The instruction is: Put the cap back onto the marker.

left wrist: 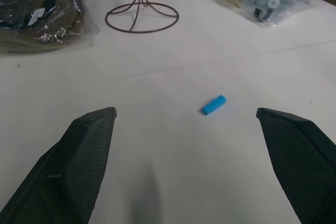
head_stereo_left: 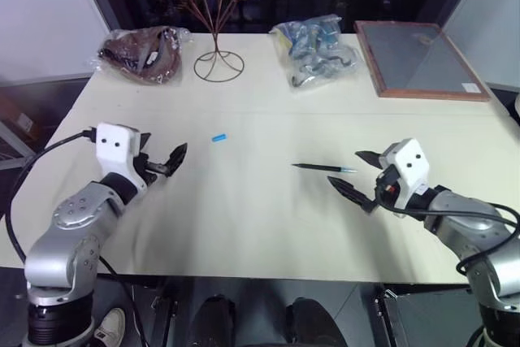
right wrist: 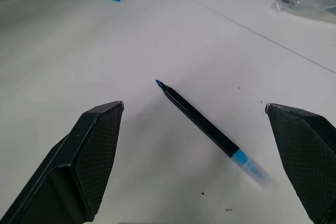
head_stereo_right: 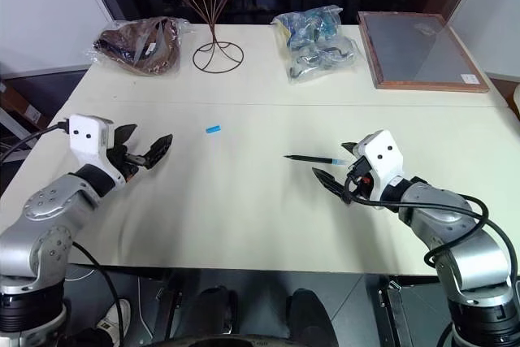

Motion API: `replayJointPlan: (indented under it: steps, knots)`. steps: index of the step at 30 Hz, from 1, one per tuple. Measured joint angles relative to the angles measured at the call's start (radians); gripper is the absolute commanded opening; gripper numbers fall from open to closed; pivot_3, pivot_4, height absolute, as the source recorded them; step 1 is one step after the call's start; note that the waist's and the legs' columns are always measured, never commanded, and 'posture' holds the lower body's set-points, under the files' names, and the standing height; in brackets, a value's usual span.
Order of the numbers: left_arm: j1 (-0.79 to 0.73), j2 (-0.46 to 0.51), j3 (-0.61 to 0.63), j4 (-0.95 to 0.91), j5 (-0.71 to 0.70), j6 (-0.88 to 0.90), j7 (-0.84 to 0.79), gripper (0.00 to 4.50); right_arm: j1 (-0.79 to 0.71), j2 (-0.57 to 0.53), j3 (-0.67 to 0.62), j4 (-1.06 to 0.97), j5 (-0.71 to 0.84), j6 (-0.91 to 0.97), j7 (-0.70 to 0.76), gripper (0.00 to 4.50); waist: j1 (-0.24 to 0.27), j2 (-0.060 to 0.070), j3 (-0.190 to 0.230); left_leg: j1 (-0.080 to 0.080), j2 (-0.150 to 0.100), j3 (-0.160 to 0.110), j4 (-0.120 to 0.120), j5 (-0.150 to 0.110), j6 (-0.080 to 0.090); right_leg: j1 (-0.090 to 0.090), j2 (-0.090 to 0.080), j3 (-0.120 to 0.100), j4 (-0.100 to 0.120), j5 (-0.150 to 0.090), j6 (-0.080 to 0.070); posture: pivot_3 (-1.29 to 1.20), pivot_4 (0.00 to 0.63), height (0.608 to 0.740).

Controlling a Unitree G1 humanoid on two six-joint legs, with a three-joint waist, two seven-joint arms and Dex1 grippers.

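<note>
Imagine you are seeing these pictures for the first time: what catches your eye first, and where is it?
The bright blue cap stands out, lying alone on the pale table, nearer the open left gripper. To its right lies the uncapped black marker, just ahead of the open right gripper. Along the far edge sit a wire stand and a framed panel.

You see a matt cream table [head_stereo_left: 260, 225], a smooth light-blue plastic cap [left wrist: 213, 105], a black marker [right wrist: 202, 123], a wire stand [head_stereo_left: 218, 64], glossy plastic bags [head_stereo_left: 315, 50], a wood-framed board [head_stereo_left: 418, 58] and textured black fingers [left wrist: 84, 156].
</note>
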Motion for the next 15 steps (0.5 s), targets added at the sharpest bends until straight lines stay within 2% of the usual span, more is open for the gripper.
replayJointPlan:
  steps: [15]
  knots:
    - [-0.006, -0.018, -0.007, 0.001, 0.001, -0.001, 0.005, 4.48, -0.01, -0.001, 0.003, -0.004, -0.001, -0.013, 0.003, 4.5, 0.0, 0.0, 0.0, 0.0, 0.0, 0.0, 0.0, 0.0, 0.0, 0.0, 0.0, 0.0, 0.0, 0.0, 0.0, 0.0, 0.15, 0.74]
